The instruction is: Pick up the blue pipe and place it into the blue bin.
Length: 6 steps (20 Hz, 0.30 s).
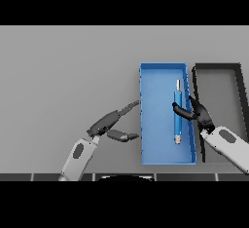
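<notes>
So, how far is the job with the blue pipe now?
The blue pipe is already over the inside of the blue bin. The right robot hand has fingers curled round it, so releasing and withdrawing remain. The left robot hand is open beside the bin.

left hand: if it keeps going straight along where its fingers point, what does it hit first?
Likely the left wall of the blue bin. The left hand has straight fingers aimed up and right at that wall, just short of it. Height above the table is unclear, so it might pass over the rim.
</notes>
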### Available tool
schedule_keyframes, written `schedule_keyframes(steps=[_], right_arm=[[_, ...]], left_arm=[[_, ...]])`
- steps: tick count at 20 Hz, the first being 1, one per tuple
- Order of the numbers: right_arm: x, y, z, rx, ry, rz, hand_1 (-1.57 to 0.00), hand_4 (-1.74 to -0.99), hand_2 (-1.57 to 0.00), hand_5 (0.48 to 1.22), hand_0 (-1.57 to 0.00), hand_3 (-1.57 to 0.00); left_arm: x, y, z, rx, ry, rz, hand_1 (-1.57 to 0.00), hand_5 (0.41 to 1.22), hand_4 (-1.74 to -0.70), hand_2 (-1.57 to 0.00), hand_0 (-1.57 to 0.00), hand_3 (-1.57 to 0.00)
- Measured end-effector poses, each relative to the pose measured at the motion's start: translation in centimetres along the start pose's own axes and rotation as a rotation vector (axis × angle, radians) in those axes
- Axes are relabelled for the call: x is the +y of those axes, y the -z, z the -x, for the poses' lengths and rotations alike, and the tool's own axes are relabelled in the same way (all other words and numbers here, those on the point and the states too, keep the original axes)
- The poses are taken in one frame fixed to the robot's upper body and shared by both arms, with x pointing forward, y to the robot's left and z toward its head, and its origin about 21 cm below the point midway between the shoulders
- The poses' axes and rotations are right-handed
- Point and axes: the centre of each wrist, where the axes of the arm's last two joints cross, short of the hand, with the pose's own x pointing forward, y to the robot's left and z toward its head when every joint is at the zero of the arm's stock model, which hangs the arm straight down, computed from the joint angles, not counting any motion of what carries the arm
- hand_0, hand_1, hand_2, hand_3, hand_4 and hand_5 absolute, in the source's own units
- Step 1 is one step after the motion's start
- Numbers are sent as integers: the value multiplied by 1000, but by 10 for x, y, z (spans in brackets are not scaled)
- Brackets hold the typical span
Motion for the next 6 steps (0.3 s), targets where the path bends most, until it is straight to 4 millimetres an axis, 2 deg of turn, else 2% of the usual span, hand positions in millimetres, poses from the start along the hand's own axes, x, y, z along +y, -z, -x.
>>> schedule_keyframes(steps=[3, 6], right_arm=[[-7, -2, -5, 2, -9, 2, -5, -1022, -5, 658, -6, -3], [-4, -1, -1, 13, -21, -9, -5, -1022, -5, 643, -6, -3]], left_arm=[[5, 3, -3, 11, 4, -6, 1, 431, -885, 1, 1, 1], [10, 0, 0, 20, 3, -5, 1, 431, -885, 1, 1, 1]])
